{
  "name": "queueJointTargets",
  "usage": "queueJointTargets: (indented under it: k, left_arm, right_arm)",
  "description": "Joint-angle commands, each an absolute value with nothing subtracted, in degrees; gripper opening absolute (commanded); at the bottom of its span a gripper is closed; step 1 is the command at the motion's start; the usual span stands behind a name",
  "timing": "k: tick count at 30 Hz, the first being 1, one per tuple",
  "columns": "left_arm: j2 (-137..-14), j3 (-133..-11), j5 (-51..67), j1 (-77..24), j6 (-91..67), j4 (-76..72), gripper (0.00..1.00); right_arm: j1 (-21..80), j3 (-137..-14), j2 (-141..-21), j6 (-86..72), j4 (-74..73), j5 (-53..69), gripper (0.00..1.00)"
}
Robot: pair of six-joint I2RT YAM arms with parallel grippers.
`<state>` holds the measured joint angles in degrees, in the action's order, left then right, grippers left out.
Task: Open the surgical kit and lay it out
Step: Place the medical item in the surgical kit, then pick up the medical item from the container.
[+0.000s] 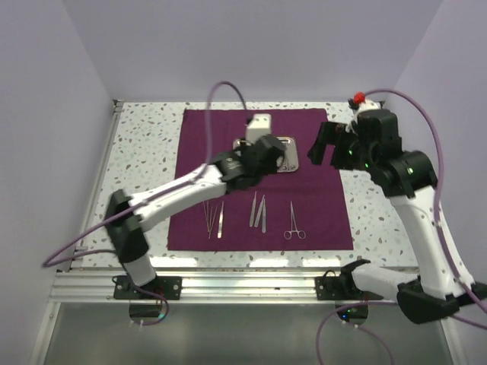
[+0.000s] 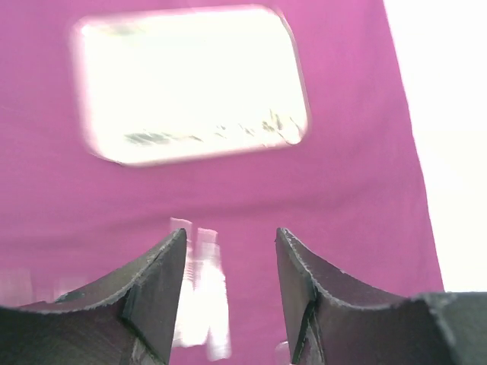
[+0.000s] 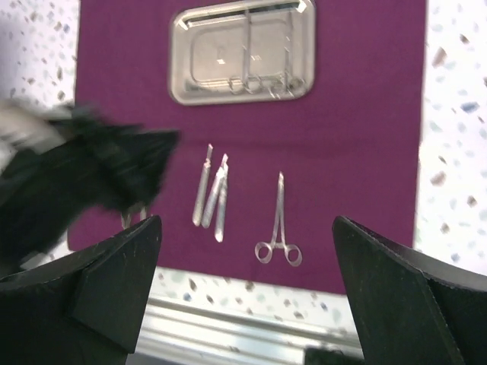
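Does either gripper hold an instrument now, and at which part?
Nothing is held: the left gripper has its fingers apart over the cloth, and the right gripper is wide open, empty.

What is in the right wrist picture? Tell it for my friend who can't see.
A purple cloth on a speckled table holds a shiny tray with ring-handled tools inside; nearer lie tweezers and forceps, apart. The right gripper stands wide open at the bottom, and the blurred left arm is at the left edge.

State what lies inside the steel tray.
Thin ring-handled tools lie in the right half of the tray. Their number is too blurred to tell. Overhead, the left hand covers part.
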<state>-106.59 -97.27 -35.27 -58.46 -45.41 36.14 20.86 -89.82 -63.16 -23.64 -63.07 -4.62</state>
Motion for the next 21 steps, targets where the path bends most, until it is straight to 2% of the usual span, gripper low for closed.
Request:
queueJointTargets:
  k: [1, 3, 7, 12, 16, 19, 21]
  left_arm:
    - [-84.88, -86.87, -40.52, -54.86, -33.33, 31.21, 0.55]
    - [-78.61, -76.85, -38.94, -50.38, -32.87, 30.76, 0.56]
    - [-63.50, -60.87, -36.74, -47.02, -28.92, 28.66, 0.57]
    - [-53.81, -55.99, -35.51, -46.76, -31.90, 33.04, 0.57]
    - [-50.63, -55.81, -34.63, -46.76, -34.35, 39.09, 0.57]
    - [-48.87, -55.99, -34.28, -46.67, -35.33, 40.86, 0.57]
    - [-48.34, -56.16, -34.98, -46.76, -35.77, 42.01, 0.57]
  right_arm:
    - [21.00, -94.55, -73.52, -25.75, -52.57, -0.62, 0.98]
    - [21.00, -97.72, -78.11, -25.93, -51.15, -0.18, 0.98]
    - [21.62, -112.10, -96.53, -25.14, -54.31, -1.13, 0.97]
    - [22.67, -125.22, -114.14, -24.17, -58.26, -2.73, 0.95]
    - [23.64, -141.27, -128.65, -24.35, -61.60, -2.29, 0.86]
    - [23.82, -147.64, -136.39, -24.17, -61.62, -3.07, 0.79]
    - [23.73, -147.13, -138.59, -23.56, -58.30, -3.86, 0.77]
